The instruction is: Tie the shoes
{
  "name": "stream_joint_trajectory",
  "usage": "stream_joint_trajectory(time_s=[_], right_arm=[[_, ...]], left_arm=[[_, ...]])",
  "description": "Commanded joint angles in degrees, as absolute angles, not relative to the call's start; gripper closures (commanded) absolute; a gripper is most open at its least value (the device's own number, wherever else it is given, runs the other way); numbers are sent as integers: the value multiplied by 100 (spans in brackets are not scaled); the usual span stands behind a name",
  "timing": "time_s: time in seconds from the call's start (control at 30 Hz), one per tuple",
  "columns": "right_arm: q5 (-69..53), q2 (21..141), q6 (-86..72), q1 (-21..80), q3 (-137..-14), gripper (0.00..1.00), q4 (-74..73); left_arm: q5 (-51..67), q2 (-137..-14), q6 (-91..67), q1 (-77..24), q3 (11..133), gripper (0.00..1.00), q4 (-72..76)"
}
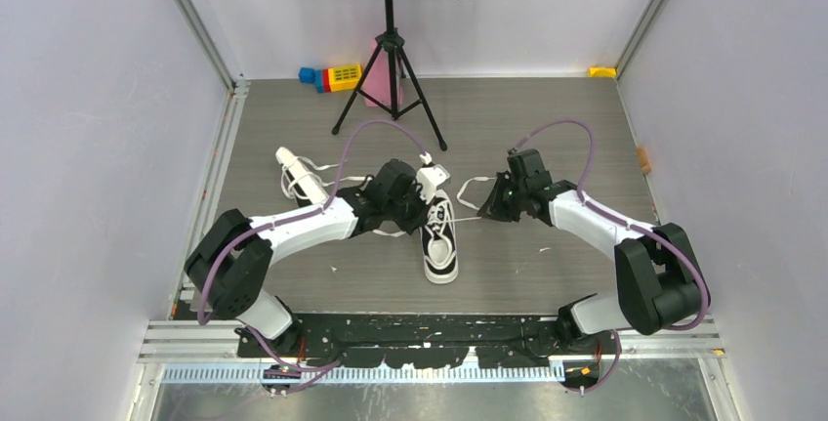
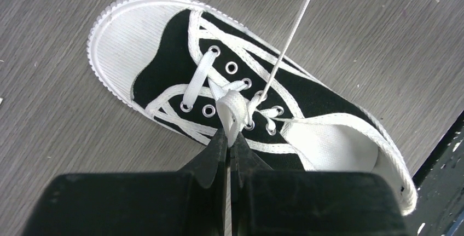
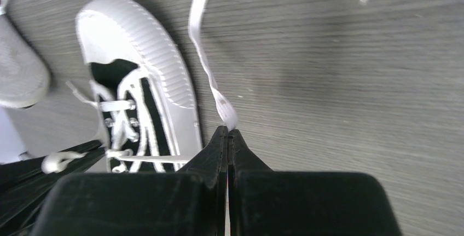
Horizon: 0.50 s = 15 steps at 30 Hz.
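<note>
One of the shoes (image 1: 441, 245), black with white sole and toe cap, lies in the middle of the table with its toe toward the back. The other shoe (image 1: 296, 172) lies on its side to the left, its laces loose around it. My left gripper (image 2: 228, 137) is shut on a folded loop of white lace (image 2: 232, 107) just above the eyelets of the middle shoe (image 2: 164, 44). A taut lace strand (image 2: 293, 30) runs away from the knot area. My right gripper (image 3: 228, 131), right of that shoe (image 3: 164, 82), is shut on the other lace end (image 3: 205, 55), whose tail trails over the table.
A black music stand on a tripod (image 1: 391, 69) stands at the back centre, with coloured toy blocks (image 1: 332, 77) beside it. A small yellow object (image 1: 602, 71) sits in the back right corner. Grey walls close in both sides.
</note>
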<state>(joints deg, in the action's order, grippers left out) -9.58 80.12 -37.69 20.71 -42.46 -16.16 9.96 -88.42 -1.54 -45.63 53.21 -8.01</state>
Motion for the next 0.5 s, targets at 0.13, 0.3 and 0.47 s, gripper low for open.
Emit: stream_joint_trajectory(time_s=[0.13, 0.3, 0.47], right_arm=[[-2262, 7964, -4025, 2039, -4516, 100, -374], [-2722, 8211, -4274, 2052, -4670, 100, 218], [-2956, 8442, -4439, 2147, -4753, 99, 569]], left_arm=[[879, -8862, 630, -4627, 5745, 100, -1233], [1028, -8944, 899, -4643, 5868, 100, -1117], [1192, -9011, 1094, -4653, 5929, 100, -1055]])
